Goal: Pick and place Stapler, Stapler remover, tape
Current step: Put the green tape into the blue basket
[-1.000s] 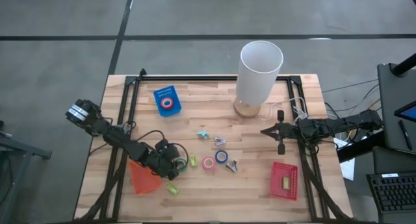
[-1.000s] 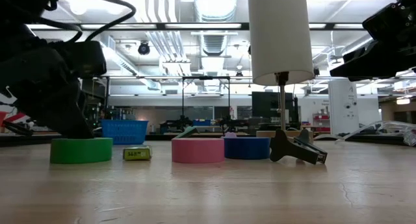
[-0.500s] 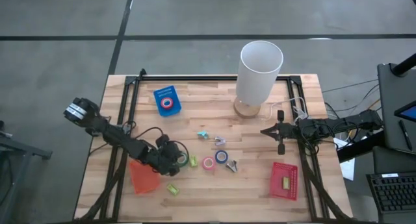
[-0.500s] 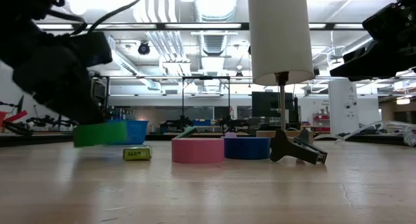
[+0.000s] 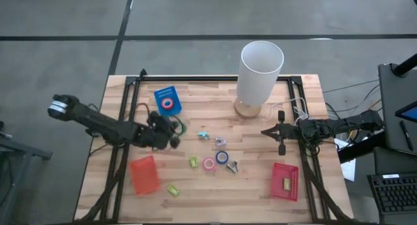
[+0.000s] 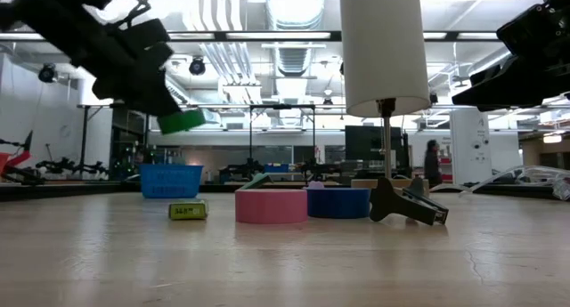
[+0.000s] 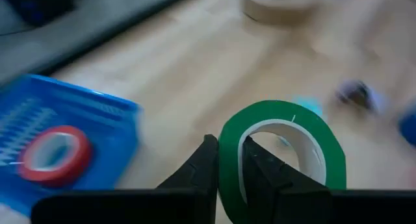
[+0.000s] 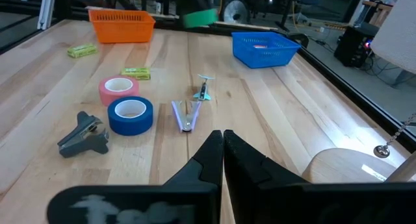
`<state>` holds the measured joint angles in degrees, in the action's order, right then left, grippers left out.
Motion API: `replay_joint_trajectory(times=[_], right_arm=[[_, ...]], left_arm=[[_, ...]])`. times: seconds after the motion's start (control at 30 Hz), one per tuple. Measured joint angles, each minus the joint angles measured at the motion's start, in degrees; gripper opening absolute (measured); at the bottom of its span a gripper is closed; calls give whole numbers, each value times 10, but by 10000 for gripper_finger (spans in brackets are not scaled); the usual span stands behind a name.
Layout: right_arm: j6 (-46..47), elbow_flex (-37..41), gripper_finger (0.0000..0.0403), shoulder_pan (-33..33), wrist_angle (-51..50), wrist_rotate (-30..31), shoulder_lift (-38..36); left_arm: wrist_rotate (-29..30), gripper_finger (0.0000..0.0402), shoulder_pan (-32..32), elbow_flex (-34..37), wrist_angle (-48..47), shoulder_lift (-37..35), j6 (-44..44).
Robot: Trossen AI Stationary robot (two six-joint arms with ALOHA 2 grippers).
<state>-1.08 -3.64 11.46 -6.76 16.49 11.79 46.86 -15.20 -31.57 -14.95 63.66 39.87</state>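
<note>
My left gripper (image 5: pixel 173 132) is shut on a green tape roll (image 7: pixel 279 152) and holds it in the air just near of the blue basket (image 5: pixel 167 101), where a red tape roll (image 5: pixel 168 103) lies flat. The low view shows the green roll (image 6: pixel 187 120) well above the table. A pink tape roll (image 5: pixel 208 164) and a blue one (image 5: pixel 222 158) lie flat at mid-table, with the dark stapler remover (image 5: pixel 232 166) beside them. I can make out no stapler. My right gripper (image 5: pixel 277 132) waits shut at the right, beside the lamp. My left gripper pinches the green roll's wall (image 7: pixel 229 169), with one finger (image 7: pixel 257 165) inside the ring and the other (image 7: pixel 207 162) outside it. The fingers slant downward from the table's left. The roll is lifted clear and stands on edge, tilted, beyond the fingertips.
A tall white lamp (image 5: pixel 260 72) stands at the far middle. An orange basket (image 5: pixel 144 174) sits near left, a red basket (image 5: pixel 285 181) near right. Yellow-green blocks (image 5: pixel 193 162) (image 5: pixel 172 190) and two small clips (image 5: pixel 220 141) (image 5: pixel 204 134) lie on the wood.
My left gripper has taken the green roll off the table, where it lay flat beside a yellow-green block. It has risen and swung toward the far edge, up to the blue basket, tipping toward level. The roll is now lifted clear and tilted.
</note>
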Motion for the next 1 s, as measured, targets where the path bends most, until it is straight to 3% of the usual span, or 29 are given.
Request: replay_joint_trajectory(times=[0.23,0.6,0.8,1.0], right_arm=[[0,0,9,0,0,0,0],[0,0,8,0,0,0,0],[0,0,9,0,0,0,0],[0,0,9,0,0,0,0]], left_arm=[[0,60,146,0,-38,-58,-17],[-99,62,361,0,-44,-40,-50],[-131,64,429,0,-20,-15,-84],[-156,64,457,0,6,31,-103]])
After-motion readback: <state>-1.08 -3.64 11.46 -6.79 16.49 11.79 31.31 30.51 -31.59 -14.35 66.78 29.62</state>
